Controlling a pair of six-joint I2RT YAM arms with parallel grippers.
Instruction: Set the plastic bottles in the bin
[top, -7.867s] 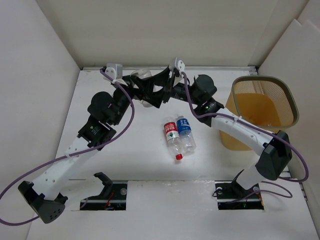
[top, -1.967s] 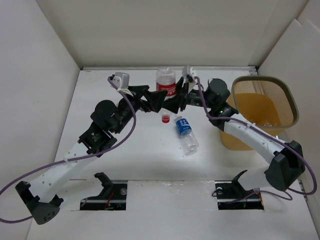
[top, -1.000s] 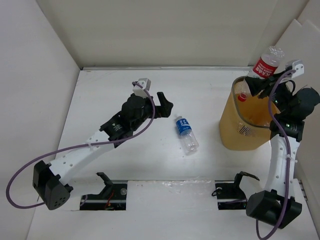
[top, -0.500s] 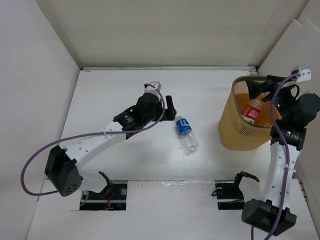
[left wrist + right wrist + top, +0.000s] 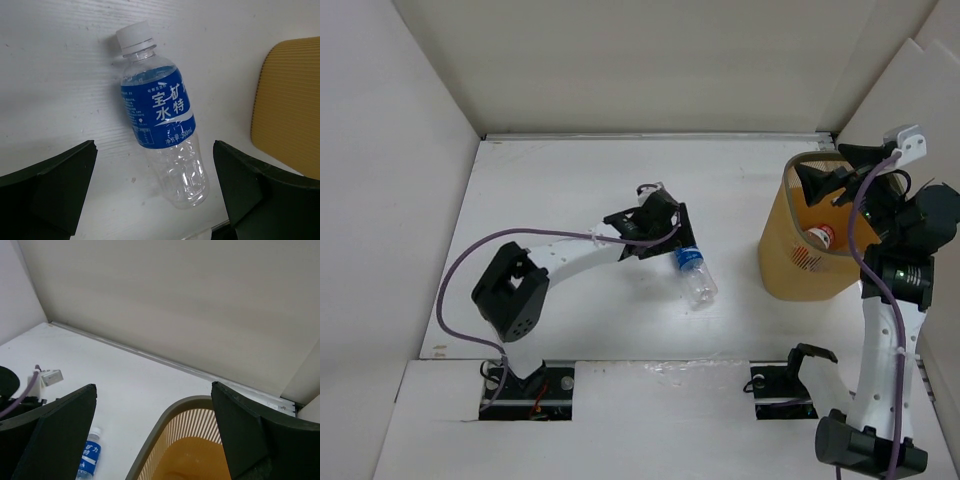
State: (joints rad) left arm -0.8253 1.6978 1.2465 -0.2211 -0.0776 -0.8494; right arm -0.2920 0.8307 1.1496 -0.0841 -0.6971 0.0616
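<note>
Red-labelled bottle (image 5: 817, 237) now down in the bin (image 5: 798, 282); left and right jaws wide apart, empty.

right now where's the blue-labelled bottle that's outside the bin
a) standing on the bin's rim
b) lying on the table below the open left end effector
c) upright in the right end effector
B: the blue-labelled bottle lies on its side on the table, and the left wrist view shows it framed between the spread fingers of the left end effector, which hangs above it without gripping it.
</note>
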